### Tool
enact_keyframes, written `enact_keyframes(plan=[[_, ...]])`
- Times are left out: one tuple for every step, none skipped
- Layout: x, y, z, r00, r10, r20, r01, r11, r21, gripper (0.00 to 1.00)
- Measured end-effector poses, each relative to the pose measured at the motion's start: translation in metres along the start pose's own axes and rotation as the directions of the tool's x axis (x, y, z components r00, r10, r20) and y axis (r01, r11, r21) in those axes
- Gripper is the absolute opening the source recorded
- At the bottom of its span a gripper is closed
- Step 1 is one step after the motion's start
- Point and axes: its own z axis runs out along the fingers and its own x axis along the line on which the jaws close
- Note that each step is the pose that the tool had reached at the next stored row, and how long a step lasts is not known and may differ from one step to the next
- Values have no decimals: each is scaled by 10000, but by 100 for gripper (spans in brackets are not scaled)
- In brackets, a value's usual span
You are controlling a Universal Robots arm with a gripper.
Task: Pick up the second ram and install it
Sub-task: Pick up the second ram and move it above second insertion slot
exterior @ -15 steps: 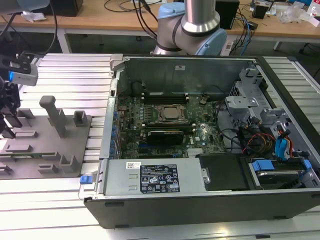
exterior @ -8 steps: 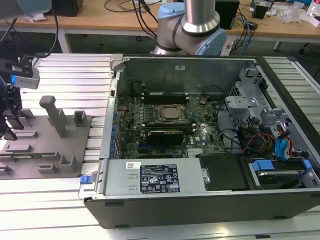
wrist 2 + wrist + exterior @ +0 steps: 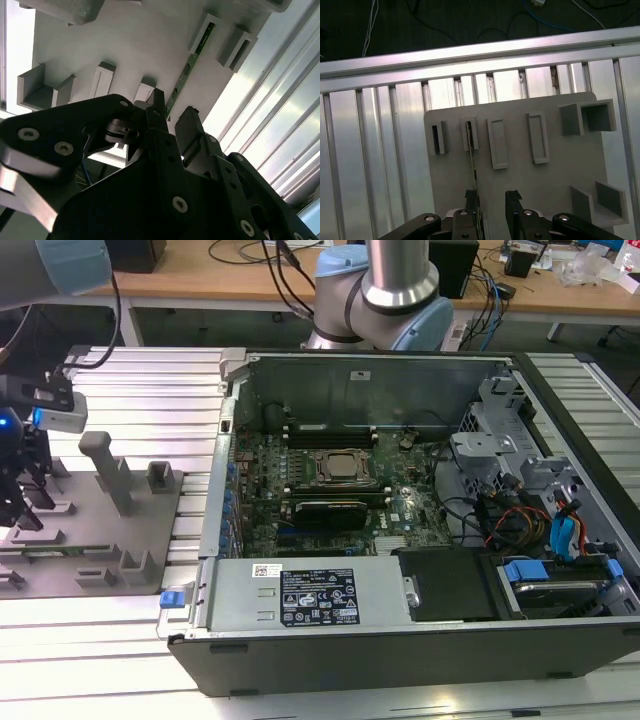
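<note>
Claw (image 3: 492, 198) spread above grey holder (image 3: 555, 170) on desk. Green memory stick (image 3: 472, 165) stands on edge in slot, near end between fingers, close beside one. Best practice, likely: centre stick, squeeze flat faces squarely, lift straight.

Wooden desk (image 3: 200, 282) (cables (image 3: 276, 267) trailing) behind

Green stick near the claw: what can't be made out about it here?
Near end of the second ram: in both wrist views, hidden behind the gripper, so contact is unclear.
Far end: in the first wrist view, sunk in the gray holder.
Its chips: there too, seen edge-on.
</note>
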Motion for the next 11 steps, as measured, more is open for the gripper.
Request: enact_keyframes(plan=[[0,0,10,10000,-1,1,1,10000,0,36],[0,-1,27,10000,-2,1,2,10000,1,36],[0,-1,42,10000,-4,0,4,10000,0,36],[0,-2,50,10000,-4,1,4,10000,1,36],[0,-2,58,10000,-5,0,5,10000,0,36],[0,-2,75,10000,-6,0,6,10000,0,36],[1,-3,89,10000,-8,1,8,10000,1,36],[2,-3,97,10000,-13,0,13,10000,0,36],[4,-2,104,10000,-31,-2,31,10000,-1,36],[15,-6,117,10000,-93,-2,93,10000,0,36],[38,-9,129,9999,-142,-4,142,9999,-1,36]])
